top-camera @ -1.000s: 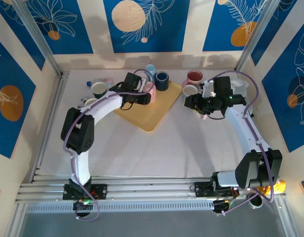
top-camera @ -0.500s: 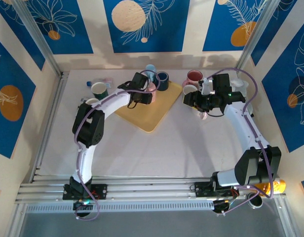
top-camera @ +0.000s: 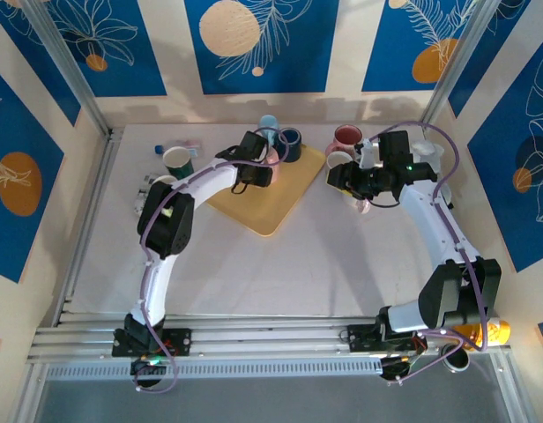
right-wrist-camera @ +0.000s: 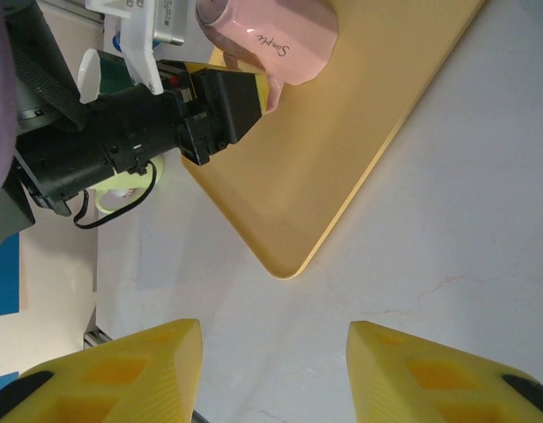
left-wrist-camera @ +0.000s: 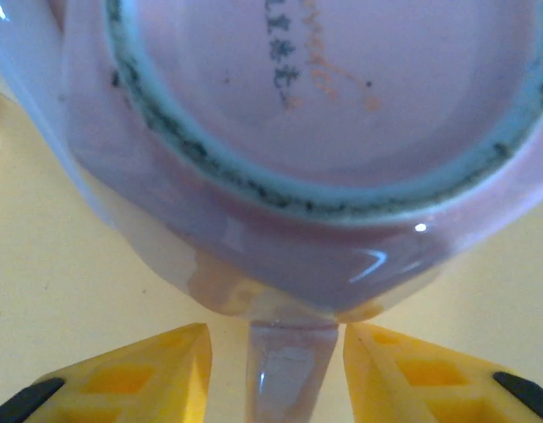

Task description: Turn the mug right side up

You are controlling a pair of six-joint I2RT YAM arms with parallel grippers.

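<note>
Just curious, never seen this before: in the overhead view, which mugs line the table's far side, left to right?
green mug, light blue mug, dark blue mug, red mug

- Blue-and-cream printed wall panels (top-camera: 254, 44) with orange circles are enclosing three sides.
- Silver aluminium corner posts (top-camera: 73, 72) are framing a white matte tabletop (top-camera: 324, 264).
- Even light is casting soft shadows.

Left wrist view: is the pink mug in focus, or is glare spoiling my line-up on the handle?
Left wrist view: the pink ceramic mug is very close and slightly soft, though its base print shows; small glints on its wall, no washout; its handle shows plainly between the yellow fingertips. Right wrist view: the same mug is sharp and evenly lit.
</note>
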